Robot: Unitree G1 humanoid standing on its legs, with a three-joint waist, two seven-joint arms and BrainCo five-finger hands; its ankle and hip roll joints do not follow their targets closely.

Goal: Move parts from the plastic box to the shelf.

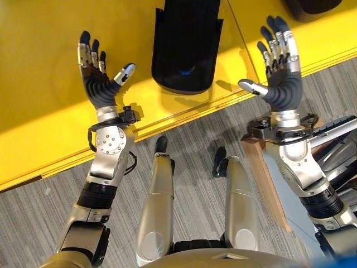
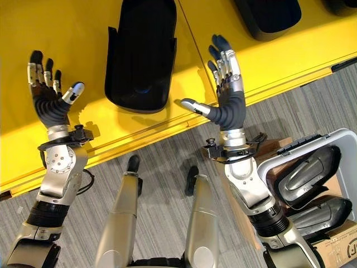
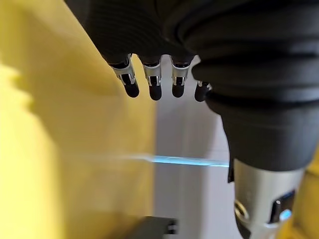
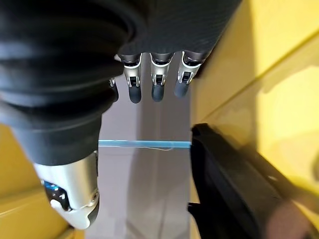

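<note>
While both your hands hover over the yellow shelf (image 1: pixel 50 111), the left hand (image 1: pixel 96 78) and right hand (image 2: pixel 227 106) are spread-fingered and hold nothing. One black part (image 2: pixel 139 53) lies on the shelf between them. More dark parts (image 2: pixel 307 176) sit in the plastic box (image 2: pixel 266 164) by your right arm

Glossy yellow shelf (image 1: pixel 50 111), seemingly matt black plastic part (image 1: pixel 186 44)

Both hands empty, fingers straight, left hand (image 2: pixel 49 100) and right hand (image 2: pixel 227 95) flanking black part (image 2: pixel 139 50) on yellow shelf (image 2: pixel 83 33), plastic box (image 2: pixel 334 146) lower right holding parts (image 2: pixel 304 178)
</note>
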